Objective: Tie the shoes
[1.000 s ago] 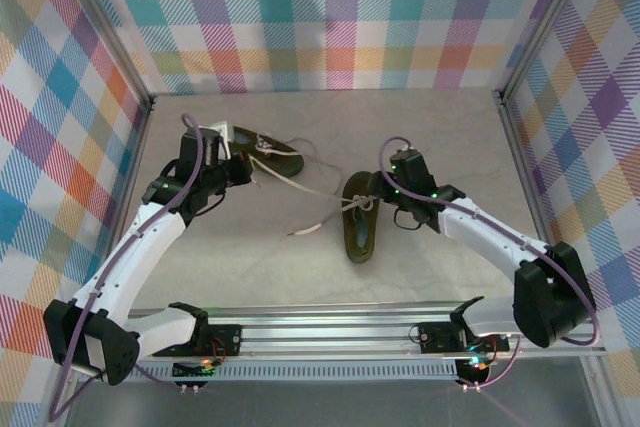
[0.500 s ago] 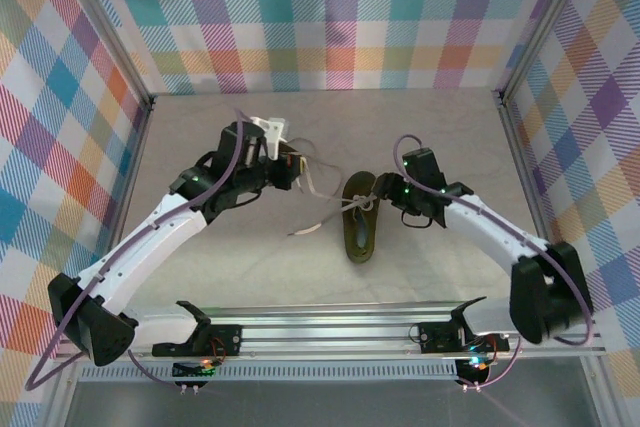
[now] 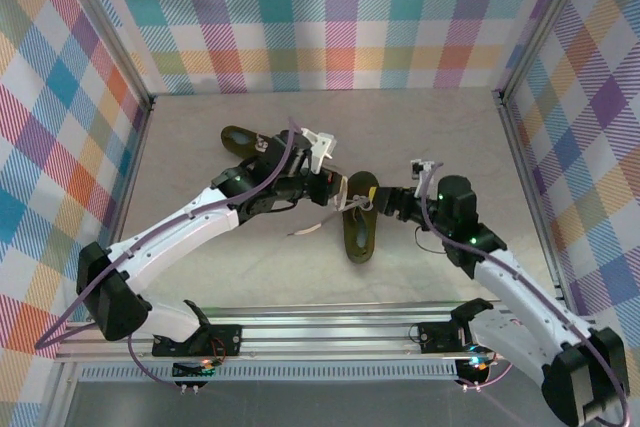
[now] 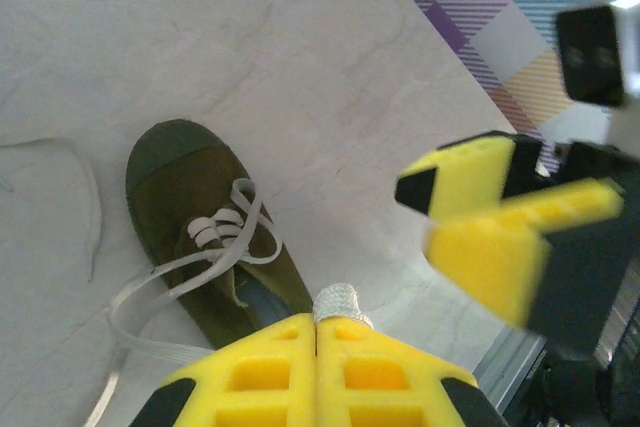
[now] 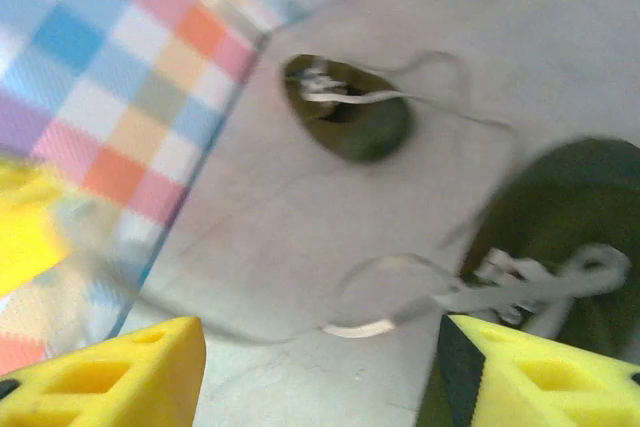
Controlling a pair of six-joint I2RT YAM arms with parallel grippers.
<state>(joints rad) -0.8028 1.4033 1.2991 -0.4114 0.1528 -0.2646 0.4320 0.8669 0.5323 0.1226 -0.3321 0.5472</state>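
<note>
Olive near shoe [image 3: 358, 235] to work on: lies lengthwise near-to-far, sits between left gripper [image 3: 336, 190], pressed shut, and right gripper [image 3: 386, 203], partly open, both equally close.

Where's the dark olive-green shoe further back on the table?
Top view: the dark olive-green shoe lies rear left, partly behind the left arm, beyond its mate.

Robotics laboratory test cell. A pale stone-patterned worktop [image 3: 250, 267] is enclosed on three sides by plaid panels [image 3: 330, 17] mounted on aluminium posts [image 3: 100, 22]. A slotted rail [image 3: 330, 332] at the near edge carries the left arm [image 3: 190, 227] and the right arm [image 3: 520, 292], with exposed cabling and lit electronics.
</note>
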